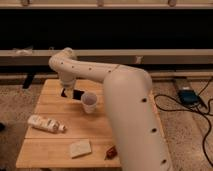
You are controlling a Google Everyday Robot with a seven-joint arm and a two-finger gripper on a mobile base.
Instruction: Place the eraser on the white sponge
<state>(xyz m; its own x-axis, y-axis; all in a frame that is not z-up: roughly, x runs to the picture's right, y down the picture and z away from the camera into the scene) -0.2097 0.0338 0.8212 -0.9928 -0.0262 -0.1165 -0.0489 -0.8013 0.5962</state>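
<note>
The eraser (78, 94) is a small black block at the far left part of the wooden table (50, 105), just left of a white cup (90, 102). My gripper (66, 92) is raised above the table, right by the eraser, at the end of the white arm (125, 110) that reaches in from the right. I cannot tell whether it touches the block. The white sponge (80, 148) lies flat near the table's front edge, well apart from the gripper.
A white tube-like bottle (45, 124) lies on its side at the left front. A red chili-shaped object (111, 151) lies right of the sponge. My arm's thick link covers the table's right half. Cables and a blue box (187, 95) lie on the floor to the right.
</note>
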